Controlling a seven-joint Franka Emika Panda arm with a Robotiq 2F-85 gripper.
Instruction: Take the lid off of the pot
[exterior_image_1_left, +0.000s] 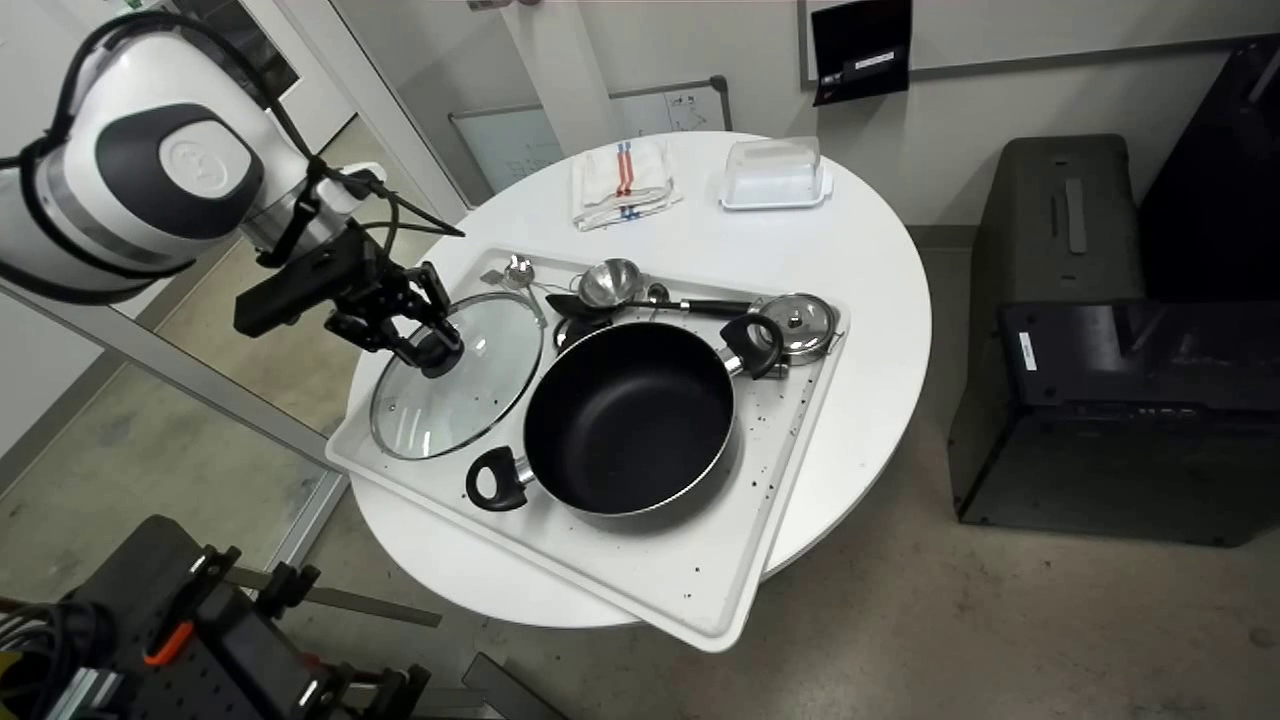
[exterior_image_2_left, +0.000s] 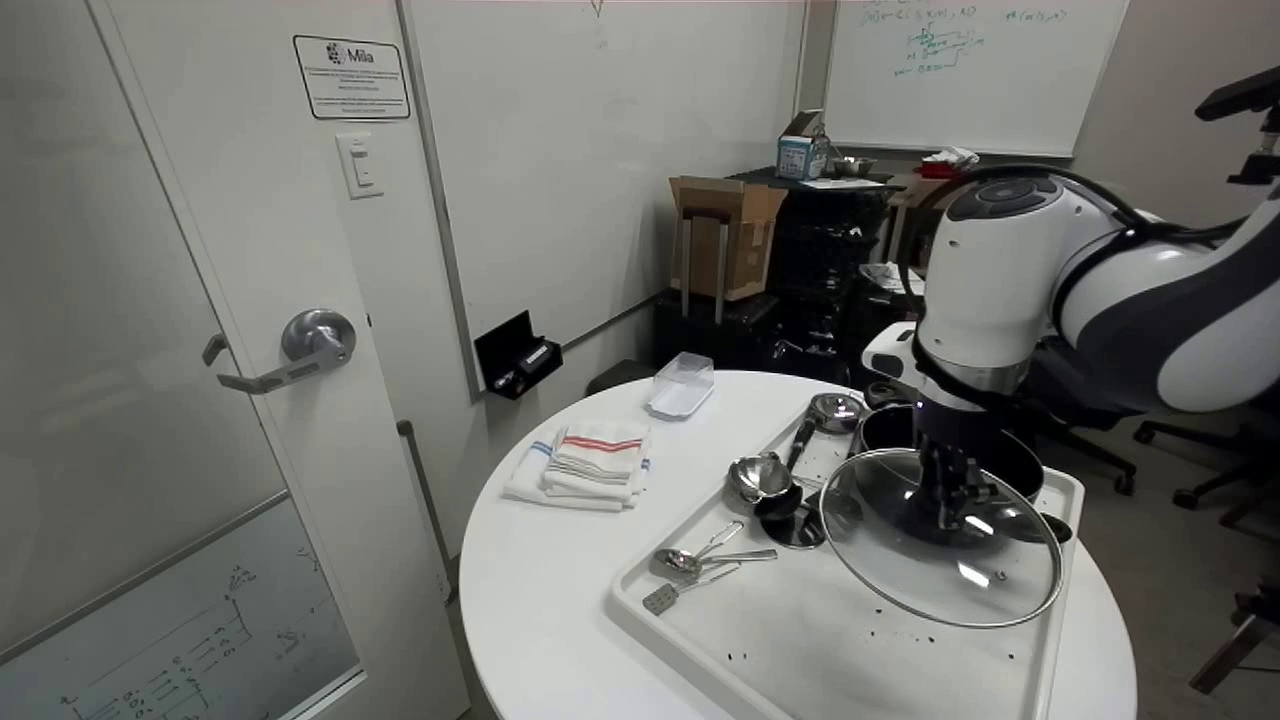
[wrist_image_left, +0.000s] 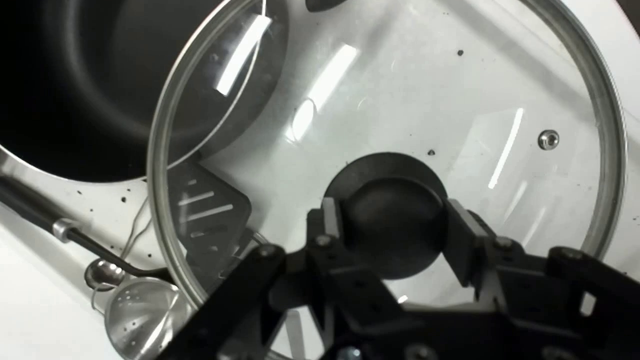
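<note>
The black pot (exterior_image_1_left: 630, 420) stands uncovered on a white tray, its dark inside showing. In an exterior view the pot (exterior_image_2_left: 1012, 466) is partly hidden behind the arm and lid. The clear glass lid (exterior_image_1_left: 500, 350) with a silvery rim is beside the pot, over the tray; it also shows tilted in an exterior view (exterior_image_2_left: 890, 575). My gripper (exterior_image_1_left: 425, 335) is shut on the lid's dark knob, one finger on each side, as the wrist view shows of the gripper (wrist_image_left: 392, 225). The lid (wrist_image_left: 400, 100) overlaps the pot's edge (wrist_image_left: 100, 100) there. The lid appears raised; its exact height is unclear.
The tray (exterior_image_1_left: 700, 590) lies on a round white table (exterior_image_1_left: 870, 400). A metal strainer (exterior_image_1_left: 610, 283), small lidded metal pot (exterior_image_1_left: 800, 325), slotted black spatula (wrist_image_left: 210, 215) and small utensils (exterior_image_2_left: 690, 570) lie on it. Folded towels (exterior_image_1_left: 622, 185) and a clear-topped box (exterior_image_1_left: 773, 173) stand behind.
</note>
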